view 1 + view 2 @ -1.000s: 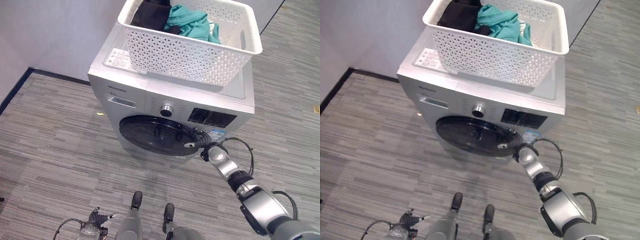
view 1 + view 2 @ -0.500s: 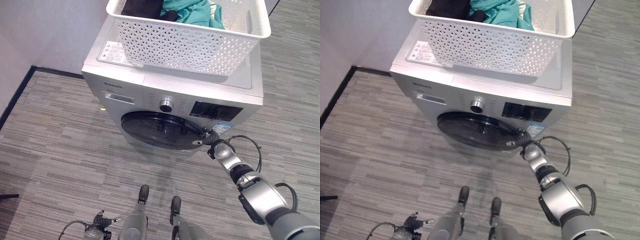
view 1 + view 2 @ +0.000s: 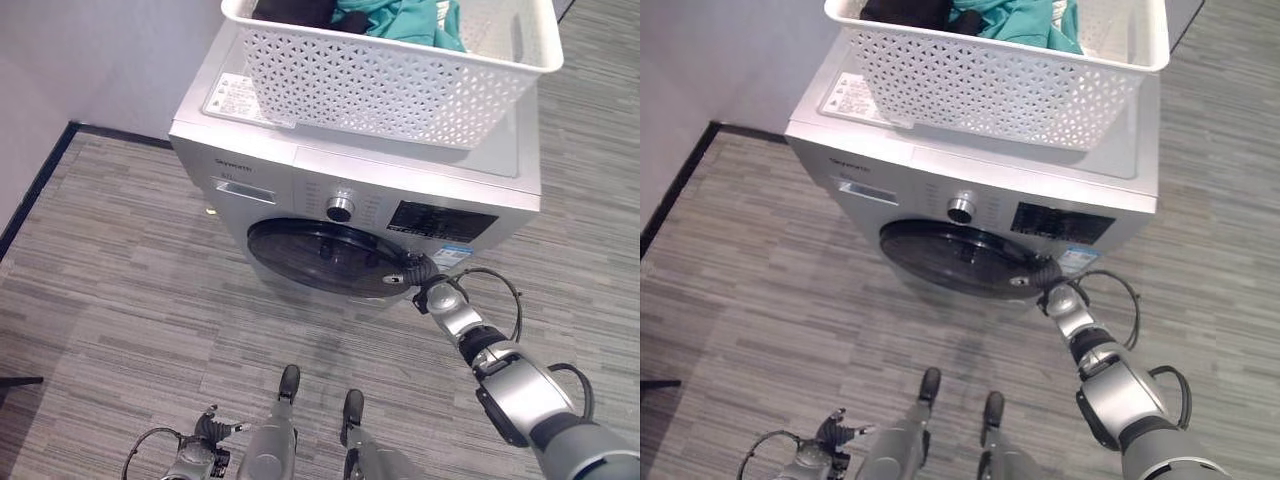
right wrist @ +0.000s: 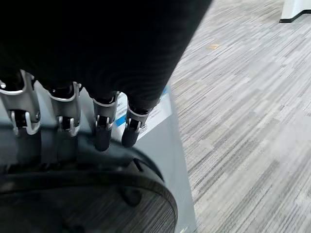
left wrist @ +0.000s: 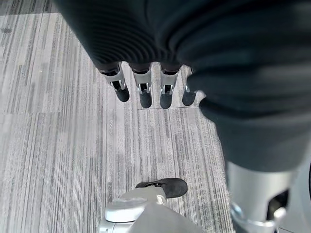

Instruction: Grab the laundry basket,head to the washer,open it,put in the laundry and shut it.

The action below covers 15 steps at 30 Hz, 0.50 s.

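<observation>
Laundry basket (image 3: pixel 400 85) parked atop the washer (image 3: pixel 300 170) at upper centre, clothes (image 3: pixel 405 15) inside; right hand (image 3: pixel 432 290), fingers (image 4: pixel 104 128) hooked over the dark door (image 3: pixel 320 258) rim, door barely cracked, loading and shutting to come.

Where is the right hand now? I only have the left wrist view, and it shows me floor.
Observer: The right hand is at the right edge of the washer door, low on the washer front.
Operator: Is the door open?
Observer: It looks shut, lying flat against the front.
Operator: And the basket?
Observer: The basket sits on top of the washer with black and teal clothes in it.
</observation>
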{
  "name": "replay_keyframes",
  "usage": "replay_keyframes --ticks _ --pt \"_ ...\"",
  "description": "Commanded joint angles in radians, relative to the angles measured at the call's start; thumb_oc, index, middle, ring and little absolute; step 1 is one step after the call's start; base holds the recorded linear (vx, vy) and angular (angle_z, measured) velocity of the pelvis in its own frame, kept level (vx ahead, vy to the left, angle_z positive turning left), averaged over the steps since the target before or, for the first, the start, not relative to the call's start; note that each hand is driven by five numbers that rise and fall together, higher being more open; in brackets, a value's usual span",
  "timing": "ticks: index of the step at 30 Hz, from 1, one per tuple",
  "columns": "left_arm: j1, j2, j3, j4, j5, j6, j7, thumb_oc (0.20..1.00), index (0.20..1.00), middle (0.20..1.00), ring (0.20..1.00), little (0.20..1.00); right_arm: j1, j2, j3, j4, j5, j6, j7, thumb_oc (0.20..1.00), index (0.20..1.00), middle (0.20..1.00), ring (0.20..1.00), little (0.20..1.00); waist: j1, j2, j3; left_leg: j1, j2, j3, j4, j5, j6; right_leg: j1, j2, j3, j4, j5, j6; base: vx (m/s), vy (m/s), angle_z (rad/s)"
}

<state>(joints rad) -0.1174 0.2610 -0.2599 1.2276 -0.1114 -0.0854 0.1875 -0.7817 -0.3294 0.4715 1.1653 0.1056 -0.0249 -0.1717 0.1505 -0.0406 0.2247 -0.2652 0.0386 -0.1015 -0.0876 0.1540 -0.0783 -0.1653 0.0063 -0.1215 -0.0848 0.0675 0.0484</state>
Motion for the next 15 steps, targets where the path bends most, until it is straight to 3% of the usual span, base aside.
replay_keyframes --ticks 1,10,15 --pt "-0.041 0.030 -0.027 0.019 -0.005 -0.013 0.001 1.000 1.000 1.000 1.000 1.000 -0.082 0.017 0.034 -0.036 0.038 -0.064 0.053 1.000 1.000 1.000 1.000 1.000 0.030 -0.087 0.007 -0.034 -0.027 -0.030 0.000 -0.041 0.025 -0.022 -0.126 0.005 -0.002 0.014 0.086 0.00 0.000 0.00" --pt "-0.045 0.050 -0.023 0.018 0.001 -0.003 -0.022 1.000 1.000 1.000 1.000 1.000 -0.062 0.077 0.103 -0.034 0.080 -0.063 0.149 1.000 1.000 1.000 1.000 1.000 0.055 -0.118 0.021 -0.042 -0.028 -0.045 0.000 -0.036 0.021 -0.020 -0.122 -0.013 -0.002 0.011 0.085 0.00 -0.009 0.07" --pt "-0.042 0.058 -0.012 0.026 0.009 0.008 -0.027 1.000 1.000 1.000 1.000 1.000 -0.014 0.173 0.204 -0.101 0.066 -0.052 0.221 1.000 1.000 1.000 1.000 1.000 0.060 -0.128 0.016 -0.033 -0.029 -0.049 0.000 -0.037 0.019 -0.006 -0.118 -0.013 0.002 0.002 0.078 0.00 0.000 0.00"
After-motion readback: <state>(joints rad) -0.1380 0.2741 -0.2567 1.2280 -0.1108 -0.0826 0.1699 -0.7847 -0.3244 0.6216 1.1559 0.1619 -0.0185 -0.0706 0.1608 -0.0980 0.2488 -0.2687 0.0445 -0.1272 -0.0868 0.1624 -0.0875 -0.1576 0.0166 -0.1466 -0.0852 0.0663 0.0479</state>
